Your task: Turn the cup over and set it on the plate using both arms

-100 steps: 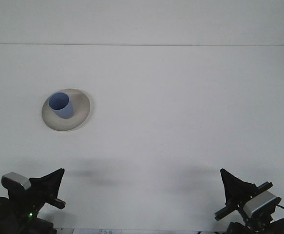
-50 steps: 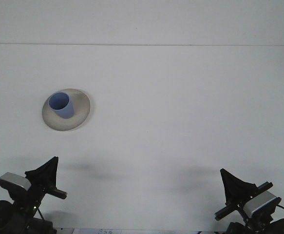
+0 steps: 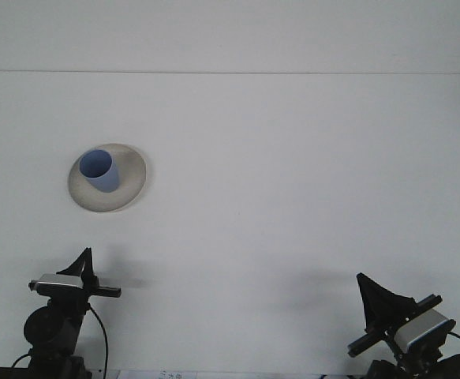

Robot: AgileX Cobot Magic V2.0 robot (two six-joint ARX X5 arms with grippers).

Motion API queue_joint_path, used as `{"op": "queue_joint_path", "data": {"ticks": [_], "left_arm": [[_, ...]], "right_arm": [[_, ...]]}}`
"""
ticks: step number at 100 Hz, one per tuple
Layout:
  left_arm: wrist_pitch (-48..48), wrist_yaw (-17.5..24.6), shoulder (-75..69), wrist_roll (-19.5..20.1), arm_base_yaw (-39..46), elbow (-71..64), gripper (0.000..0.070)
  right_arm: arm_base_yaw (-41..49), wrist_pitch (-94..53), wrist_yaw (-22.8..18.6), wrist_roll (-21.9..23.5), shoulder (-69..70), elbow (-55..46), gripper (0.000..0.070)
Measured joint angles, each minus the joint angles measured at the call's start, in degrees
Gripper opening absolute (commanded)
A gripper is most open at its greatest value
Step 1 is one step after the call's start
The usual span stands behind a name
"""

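Observation:
A blue cup (image 3: 99,170) stands upright, mouth up, on a round beige plate (image 3: 132,175) at the left of the white table. My left gripper (image 3: 82,264) is low at the front left, well short of the plate, its tip pointing up and away. My right gripper (image 3: 375,298) sits at the front right corner, far from the cup. Neither holds anything that I can see.
The white tabletop (image 3: 293,197) runs back to a far edge (image 3: 230,73) with a pale wall behind. A black cable (image 3: 99,339) hangs beside the left arm.
The left arm has turned and come down, its gripper moving forward a little toward the plate. The right arm, the cup and the plate have not moved.

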Motion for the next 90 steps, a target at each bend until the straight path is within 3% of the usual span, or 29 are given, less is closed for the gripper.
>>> {"op": "queue_joint_path", "data": {"ticks": [53, 90], "left_arm": [[1.5, -0.9, -0.1, -3.3, 1.8, -0.4, 0.0016], [1.5, -0.9, -0.1, -3.5, 1.8, -0.4, 0.0016]], "right_arm": [[0.0, 0.0, 0.0, 0.0, 0.0, 0.0, 0.0004], [0.0, 0.0, 0.0, 0.0, 0.0, 0.0, 0.0004]]}}
